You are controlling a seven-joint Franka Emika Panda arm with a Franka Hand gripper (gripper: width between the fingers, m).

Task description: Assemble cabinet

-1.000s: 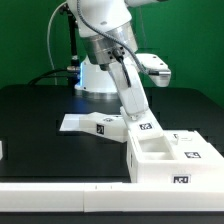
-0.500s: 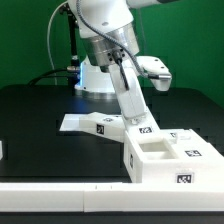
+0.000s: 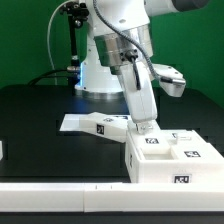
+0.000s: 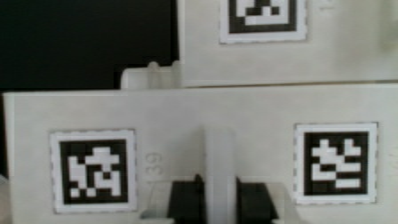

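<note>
The cabinet's large white box frame [image 3: 168, 160] lies at the front on the exterior view's right, open side up, with tags on its rim. My gripper [image 3: 129, 68] is shut on the middle of a white cabinet panel [image 3: 142, 100]. The panel lies nearly flat at the frame's back left corner. In the wrist view my dark fingertips [image 4: 187, 202] clamp a raised rib on the panel's white face [image 4: 214, 125], between two tags. Another tagged white part [image 4: 263, 40] shows beyond it.
The marker board [image 3: 88, 123] lies flat on the black table just to the left of the box frame. The white robot base [image 3: 100, 75] stands behind it. A white ledge [image 3: 60, 195] runs along the table's front edge.
My arm has swung toward the exterior view's right. My hand has turned a little more upright, its fingers staying at the frame's back corner.
</note>
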